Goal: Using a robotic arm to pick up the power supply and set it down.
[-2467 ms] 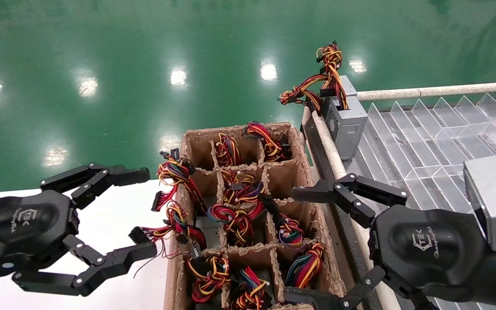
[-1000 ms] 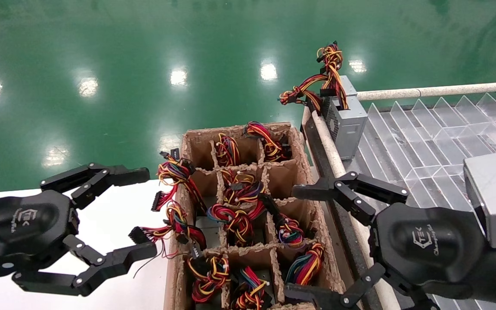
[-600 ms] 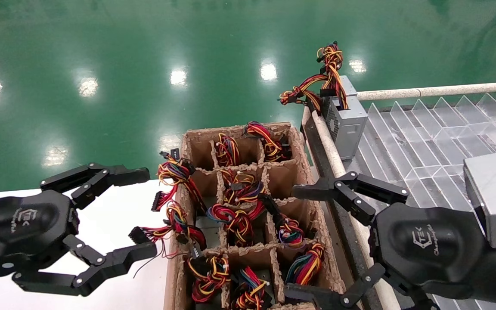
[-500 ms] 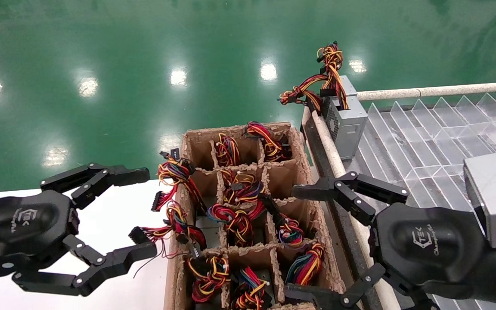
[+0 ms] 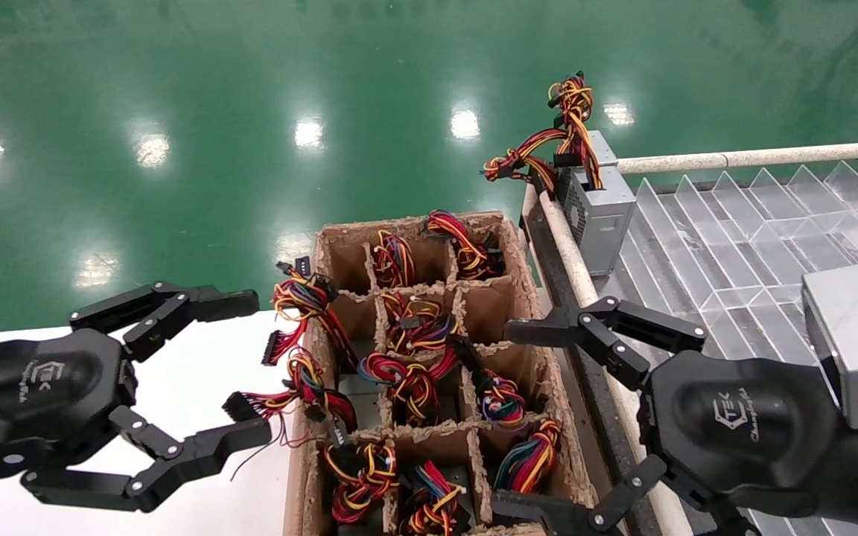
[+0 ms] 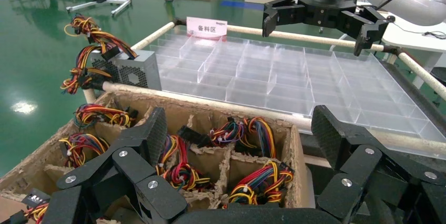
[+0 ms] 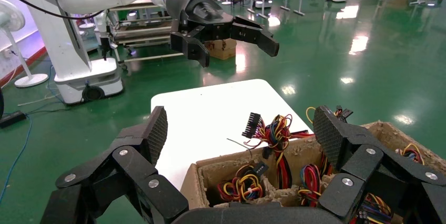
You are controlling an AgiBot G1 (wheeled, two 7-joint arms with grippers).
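Observation:
One power supply (image 5: 597, 212), a grey vented box with red, yellow and black wires (image 5: 563, 126) rising from it, stands on the far left corner of the clear divided tray (image 5: 734, 238); the left wrist view also shows this power supply (image 6: 135, 71). Several more wire bundles (image 5: 407, 380) fill the cells of a cardboard carton (image 5: 512, 253), their bodies mostly hidden. My left gripper (image 5: 250, 366) hangs open over the white table, left of the carton. My right gripper (image 5: 509, 422) is open above the carton's right wall, holding nothing.
A white table (image 5: 191, 365) lies under the left arm. Pale rails (image 5: 742, 158) edge the tray on its far and left sides. Loose connectors (image 5: 272, 346) spill over the carton's left wall. Shiny green floor lies beyond.

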